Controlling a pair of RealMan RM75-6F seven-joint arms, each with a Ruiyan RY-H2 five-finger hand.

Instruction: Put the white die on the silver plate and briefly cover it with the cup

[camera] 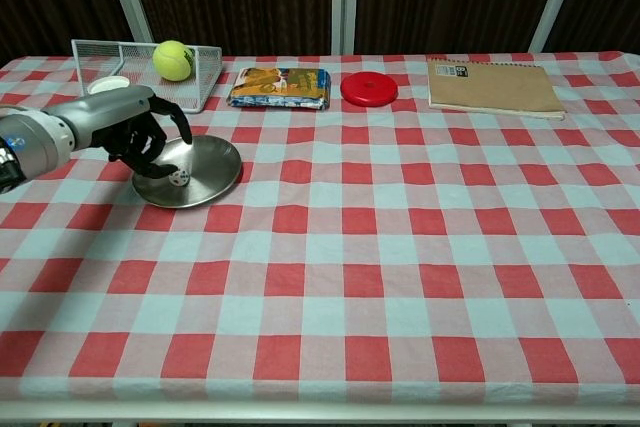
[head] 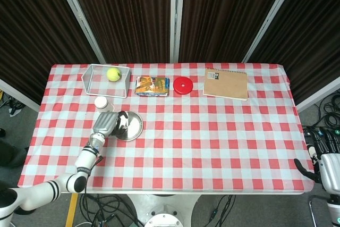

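Your left hand [camera: 140, 132] hovers over the silver plate [camera: 205, 182], fingers curled apart around nothing; the white die [camera: 177, 176] lies beneath. Open desk [camera: 400, 247] spreads right.

I counted one die [camera: 178, 176], one plate [camera: 205, 179], one cup [head: 101, 102], one tennis ball [camera: 173, 60], one wire basket [camera: 200, 85], one red disc [camera: 368, 88], one notebook [camera: 492, 86], one snack packet [camera: 280, 87].

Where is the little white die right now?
The white die lies on the silver plate, left side of the chest view, just below the left hand, near the cup.
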